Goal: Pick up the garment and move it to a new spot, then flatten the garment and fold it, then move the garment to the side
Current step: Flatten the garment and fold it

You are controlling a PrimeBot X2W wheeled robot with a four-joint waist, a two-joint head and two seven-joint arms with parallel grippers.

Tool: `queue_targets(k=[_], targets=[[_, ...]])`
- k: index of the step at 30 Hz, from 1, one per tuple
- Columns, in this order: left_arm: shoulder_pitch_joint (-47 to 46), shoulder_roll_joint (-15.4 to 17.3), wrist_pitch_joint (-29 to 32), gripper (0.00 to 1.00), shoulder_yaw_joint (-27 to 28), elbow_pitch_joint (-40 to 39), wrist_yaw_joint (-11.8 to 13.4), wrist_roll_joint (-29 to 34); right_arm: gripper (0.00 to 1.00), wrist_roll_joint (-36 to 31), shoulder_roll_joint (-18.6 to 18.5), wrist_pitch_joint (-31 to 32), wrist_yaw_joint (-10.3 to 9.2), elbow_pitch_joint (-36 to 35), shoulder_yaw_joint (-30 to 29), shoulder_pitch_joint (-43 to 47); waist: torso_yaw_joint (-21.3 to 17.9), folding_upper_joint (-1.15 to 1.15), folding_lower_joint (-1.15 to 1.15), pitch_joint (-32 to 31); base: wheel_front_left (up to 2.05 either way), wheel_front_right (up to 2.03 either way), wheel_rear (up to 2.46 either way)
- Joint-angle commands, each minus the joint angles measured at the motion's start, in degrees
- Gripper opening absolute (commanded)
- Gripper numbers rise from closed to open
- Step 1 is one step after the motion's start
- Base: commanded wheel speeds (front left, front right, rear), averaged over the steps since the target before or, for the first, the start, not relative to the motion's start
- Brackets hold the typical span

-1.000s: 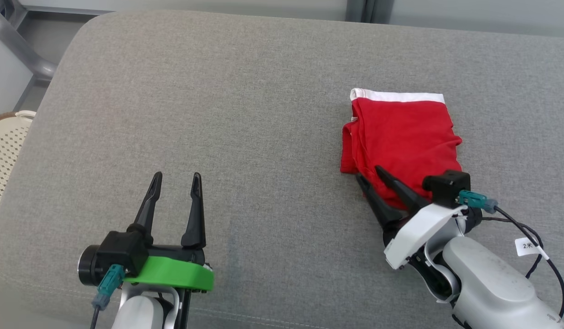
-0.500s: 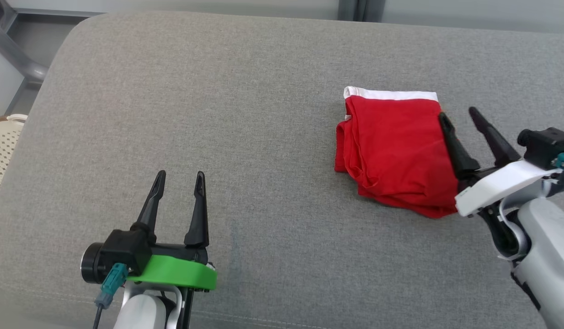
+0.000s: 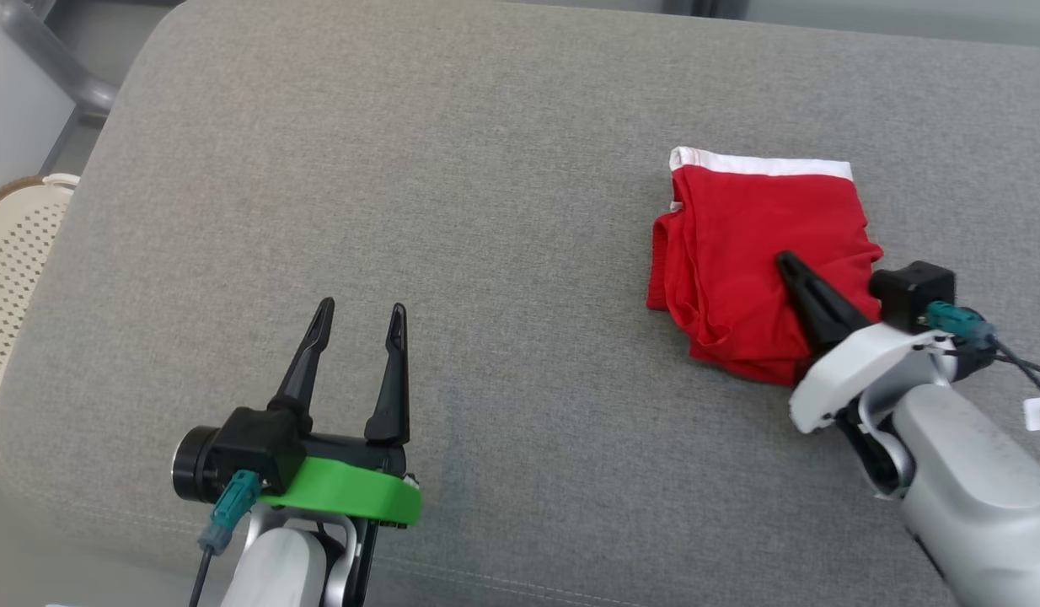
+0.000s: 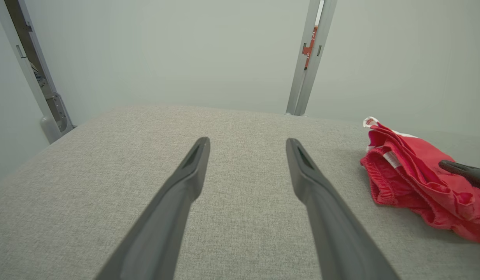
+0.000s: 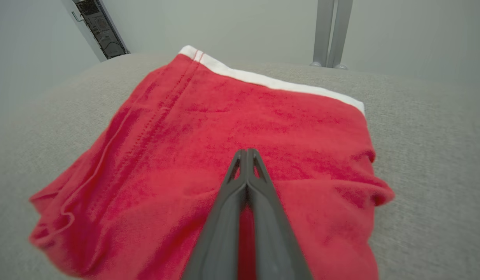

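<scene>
We find the folded red garment (image 3: 739, 236) on the right side of the grey cushion (image 3: 444, 169). The right arm reaches in from the lower right, angled up and to the left. The right gripper (image 3: 784, 259) has its fingers pressed together, tips over the garment's middle; we cannot tell whether fabric is pinched. The left gripper (image 3: 361, 307) hovers over bare cushion, spread wide and empty.

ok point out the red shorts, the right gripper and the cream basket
red shorts (image 3: 739, 228), head view, middle of the red cloth
right gripper (image 5: 246, 152), right wrist view, the closed fingertips
cream basket (image 3: 18, 253), head view, perforated wall
</scene>
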Motion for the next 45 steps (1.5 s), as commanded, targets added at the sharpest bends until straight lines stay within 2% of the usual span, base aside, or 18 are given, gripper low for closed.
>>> queue_targets(k=[1,7,13,18,28,29,30,31,37,45], targets=[[-0.90,0.16,0.01,1.00,-0.12,0.05,0.33,-0.68,0.00,-0.48,1.10,-0.14,-0.06,0.63,0.57,-0.73,0.67,0.00,0.00,0.40,0.00,0.00,0.00],[-1.30,0.16,0.01,1.00,-0.70,0.09,0.78,-0.93,0.00,-2.19,7.10,-0.14,-0.06,1.96,5.02,-1.51,1.35,0.00,0.00,0.97,0.00,0.00,0.00],[-1.34,0.16,0.01,1.00,-1.04,0.51,0.93,-0.84,0.00,-2.90,10.39,-0.14,-0.06,0.79,6.53,-0.95,1.00,0.00,0.00,0.75,0.00,0.00,0.00],[-1.09,0.16,0.01,1.00,-0.23,0.96,0.83,0.01,0.00,-3.77,9.46,-0.15,-0.06,-3.60,3.38,-0.13,-0.85,0.00,0.00,-0.20,0.00,0.00,0.00],[0.36,0.17,0.01,1.00,3.64,1.81,-0.28,1.84,0.00,-6.54,4.51,-0.14,-0.06,-13.38,-7.18,4.63,-7.82,0.00,0.00,-3.29,0.00,0.00,0.00],[0.59,0.17,0.01,1.00,4.10,1.87,-0.41,2.16,0.05,-6.86,4.14,-0.15,-0.06,-14.12,-8.46,5.34,-8.61,0.00,0.00,-3.58,0.00,0.00,0.00],[0.79,0.17,0.01,1.00,4.65,1.92,-0.49,2.44,0.68,-7.25,3.89,-0.15,-0.06,-14.75,-9.28,5.96,-9.30,0.00,0.00,-3.81,0.00,0.00,0.00],[0.99,0.17,0.01,1.00,5.19,2.06,-0.55,2.78,1.00,-7.56,3.64,-0.15,-0.06,-15.29,-10.34,6.82,-10.05,0.00,0.00,-4.12,0.00,0.00,0.00],[2.03,0.48,0.01,1.00,7.98,2.42,-1.45,4.02,1.00,-8.78,2.98,-0.15,-0.06,-18.24,-15.05,11.32,-13.42,0.00,0.00,-5.74,0.00,0.00,0.00],[3.43,0.54,0.01,1.00,10.78,2.52,-2.34,4.92,1.00,-9.38,3.59,-0.15,-0.06,-22.40,-17.99,17.20,-15.53,0.00,0.00,-7.82,0.00,0.00,0.00]])
